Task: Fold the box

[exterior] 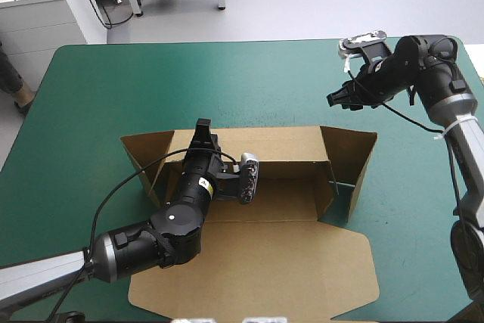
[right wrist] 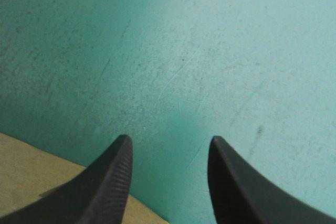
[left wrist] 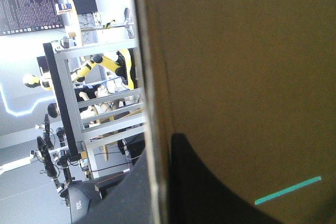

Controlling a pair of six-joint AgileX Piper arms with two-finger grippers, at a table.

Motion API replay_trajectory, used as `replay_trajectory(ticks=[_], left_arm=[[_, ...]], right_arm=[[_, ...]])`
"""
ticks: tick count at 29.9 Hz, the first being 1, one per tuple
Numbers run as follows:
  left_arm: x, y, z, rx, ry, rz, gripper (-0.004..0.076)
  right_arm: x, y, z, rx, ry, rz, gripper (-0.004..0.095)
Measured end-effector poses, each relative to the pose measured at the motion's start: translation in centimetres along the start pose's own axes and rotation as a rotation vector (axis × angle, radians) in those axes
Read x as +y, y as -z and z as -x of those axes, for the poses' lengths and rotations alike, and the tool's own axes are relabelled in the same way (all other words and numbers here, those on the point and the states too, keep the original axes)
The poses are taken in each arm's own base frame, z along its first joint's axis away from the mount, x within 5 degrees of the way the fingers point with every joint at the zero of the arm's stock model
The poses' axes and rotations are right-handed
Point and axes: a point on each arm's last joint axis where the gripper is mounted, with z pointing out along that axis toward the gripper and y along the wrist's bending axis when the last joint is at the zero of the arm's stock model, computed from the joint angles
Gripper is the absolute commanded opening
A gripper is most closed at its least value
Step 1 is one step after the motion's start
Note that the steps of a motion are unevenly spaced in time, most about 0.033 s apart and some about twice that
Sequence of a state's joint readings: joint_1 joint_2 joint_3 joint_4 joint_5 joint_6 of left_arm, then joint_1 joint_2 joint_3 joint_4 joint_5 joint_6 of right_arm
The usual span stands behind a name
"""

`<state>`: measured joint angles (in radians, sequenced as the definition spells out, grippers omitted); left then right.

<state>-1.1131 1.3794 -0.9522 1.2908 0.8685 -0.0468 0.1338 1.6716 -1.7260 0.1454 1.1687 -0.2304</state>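
While the left claw (exterior: 202, 128) was pinched all but shut on the top edge of the raised far wall, the brown cardboard box (exterior: 265, 262) lay in the middle of the teal-green desk cover (exterior: 227, 81). In the high view its long axis ran from 9 to 3 o'clock, with the lid flat toward 6 o'clock and an end flap standing at each short side. The left wrist view showed the board's edge between that claw's two black fingers. The right claw (exterior: 336, 99) hovered over bare cover just past the box's far right corner, its fingers (right wrist: 113, 182) spread apart and holding nothing. From it the right end flap (exterior: 349, 164) lay at about 6 o'clock and the box's centre at about 8. I judged the right arm the nearer one for that flap, reaching it by a move toward 6 o'clock.
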Motion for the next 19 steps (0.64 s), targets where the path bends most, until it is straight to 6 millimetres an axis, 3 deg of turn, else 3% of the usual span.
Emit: replay_trajectory(ticks=[8,13,19], left_arm=[[0.0,0.0,0.1,-0.010,-0.001,-0.001,-0.0008],[0.0,0.0,0.2,-0.024,-0.001,-0.001,-0.0008],[0.0,0.0,0.3,-0.029,-0.001,-0.001,-0.0008]], right_arm=[[0.2,0.0,-0.3,0.037,0.068,0.024,0.0415],[0.2,0.0,-0.5,0.061,0.086,0.020,0.0490],[-0.3,-1.1,-1.0,0.116,0.064,-0.014,0.0492]])
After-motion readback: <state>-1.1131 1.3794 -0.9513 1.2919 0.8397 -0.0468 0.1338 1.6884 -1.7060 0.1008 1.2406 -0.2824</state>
